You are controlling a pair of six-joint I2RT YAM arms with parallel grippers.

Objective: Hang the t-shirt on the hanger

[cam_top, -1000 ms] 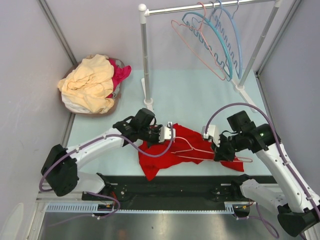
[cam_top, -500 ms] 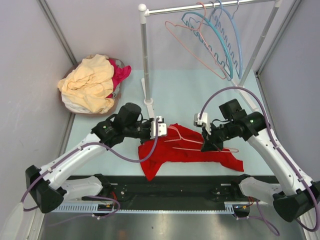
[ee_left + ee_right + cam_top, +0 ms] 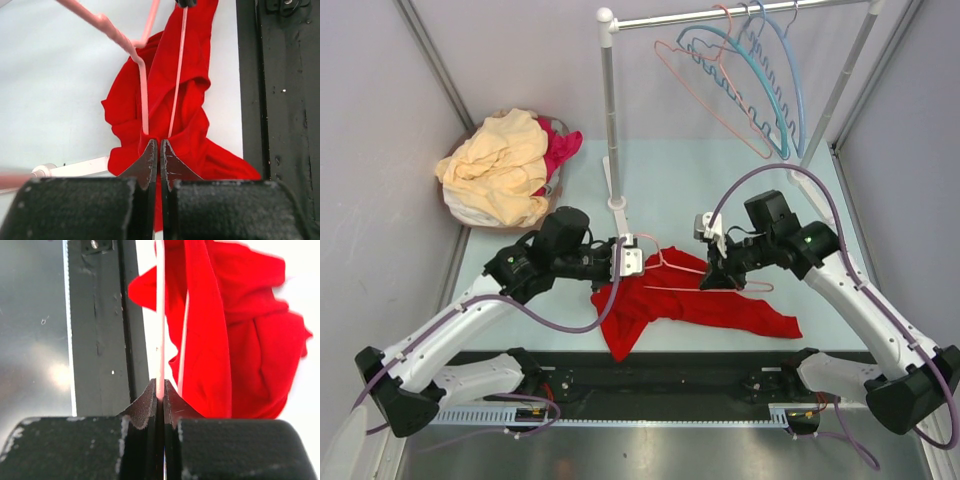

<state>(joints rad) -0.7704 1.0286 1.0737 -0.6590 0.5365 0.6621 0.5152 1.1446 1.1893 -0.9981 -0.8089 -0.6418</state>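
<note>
- Carefully now: the t-shirt lies bunched on the table between my arms, with its upper folds caught around the hanger.
- My left pincer is pressed together on red cloth just where the hanger's two wires meet.
- My right pincer nips the hanger's thin bar, the shirt just beside it.
- I judge the cloth should be drawn along the wire slowly, with the bar taut, or the shirt may slide off.
</note>
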